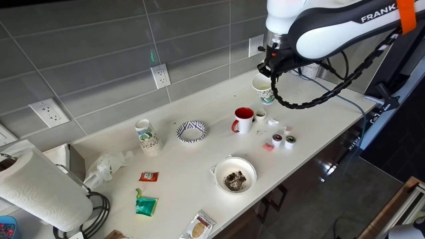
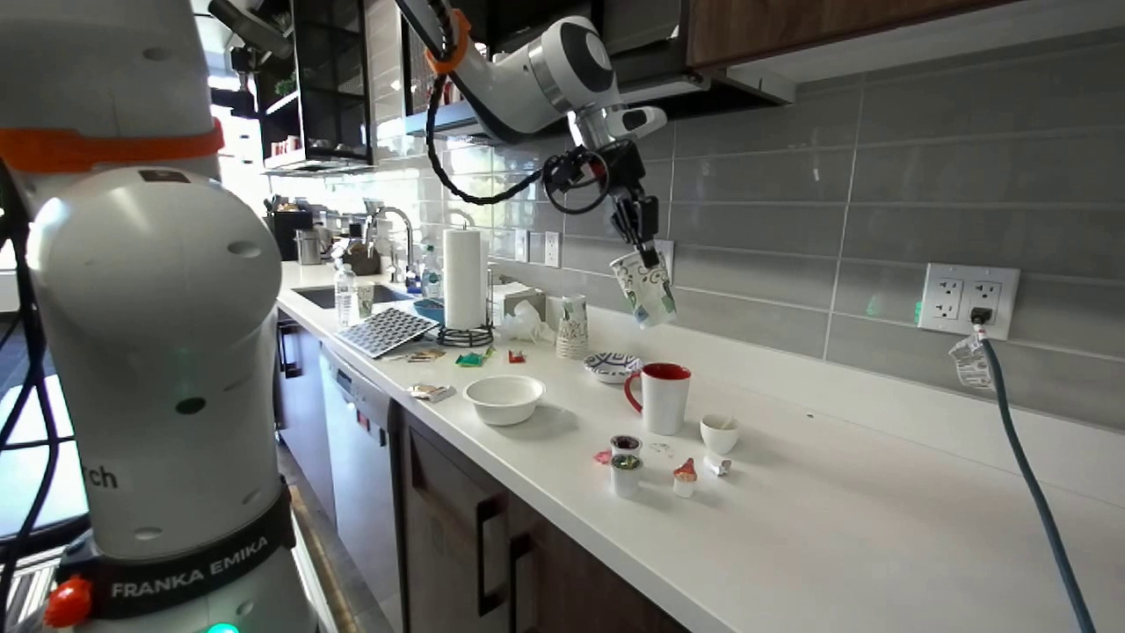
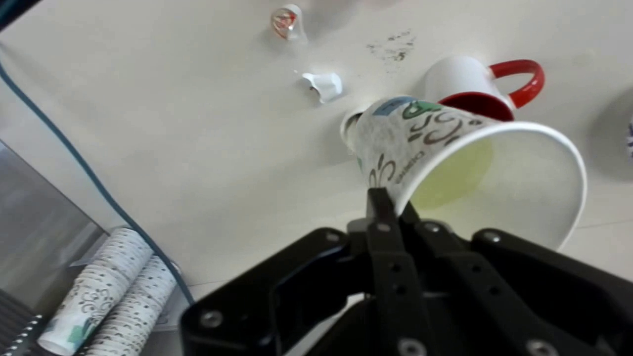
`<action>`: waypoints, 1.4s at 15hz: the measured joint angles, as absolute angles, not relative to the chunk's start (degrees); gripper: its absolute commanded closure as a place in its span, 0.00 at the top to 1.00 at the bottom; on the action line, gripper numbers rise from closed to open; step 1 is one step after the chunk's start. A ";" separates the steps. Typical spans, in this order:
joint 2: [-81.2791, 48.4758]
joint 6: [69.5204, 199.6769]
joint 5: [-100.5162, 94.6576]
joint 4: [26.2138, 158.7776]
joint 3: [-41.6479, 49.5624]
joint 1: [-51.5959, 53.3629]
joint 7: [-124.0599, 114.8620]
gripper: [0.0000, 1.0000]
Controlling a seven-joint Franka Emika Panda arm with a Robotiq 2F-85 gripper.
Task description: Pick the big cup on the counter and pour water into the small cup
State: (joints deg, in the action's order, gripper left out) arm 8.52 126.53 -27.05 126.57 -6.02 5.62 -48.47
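Note:
My gripper (image 3: 395, 205) is shut on the rim of a large white paper cup (image 3: 420, 131) with green and brown markings. Yellowish liquid shows inside it. In both exterior views this cup (image 1: 266, 96) (image 2: 646, 288) hangs tilted above the off-white counter (image 2: 835, 492), its mouth toward the gripper (image 2: 648, 255). The small white cup (image 2: 719, 434) stands upright on the counter beside the red-and-white mug (image 2: 665, 404). Dark stuff shows in the small cup (image 1: 260, 115). In the wrist view the held cup partly hides the small cup (image 3: 349, 129). A plain white big cup is out of view.
Tiny filled cups (image 1: 277, 140) and scraps (image 1: 273, 121) lie near the mug. A white bowl (image 1: 219, 181), a patterned bowl (image 1: 181, 134) and stacked paper cups (image 1: 151, 141) stand farther along. The tiled wall (image 2: 756, 229) is close behind. A cable (image 2: 1028, 448) crosses the counter's end.

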 measured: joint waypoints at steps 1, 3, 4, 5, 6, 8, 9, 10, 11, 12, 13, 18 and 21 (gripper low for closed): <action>9.17 124.12 -27.52 126.57 -6.16 5.14 -48.60 0.01; 10.16 120.29 -28.35 126.64 -6.19 4.11 -48.61 0.01; 10.51 118.98 -28.74 126.77 -6.18 3.48 -48.61 0.01; 10.77 118.03 -29.50 126.96 -6.13 2.76 -48.66 0.04; 10.97 117.56 -30.17 127.26 -6.06 2.05 -48.79 0.04; 11.10 117.54 -30.69 127.82 -5.88 1.09 -48.82 0.04; 11.10 117.54 -30.74 127.90 -5.89 0.92 -48.83 0.04; 11.10 117.54 -30.75 127.92 -5.91 0.90 -48.87 0.01; 11.11 117.54 -30.75 127.92 -5.98 0.90 -48.95 0.01; 11.08 117.54 -30.75 127.91 -6.00 0.90 -48.96 0.01; 10.94 117.54 -30.75 127.90 -6.00 0.82 -48.96 0.01; 9.09 117.54 -33.77 127.99 -5.91 0.10 -48.96 0.01; 7.75 117.54 -36.70 128.00 -5.57 -0.21 -48.96 0.01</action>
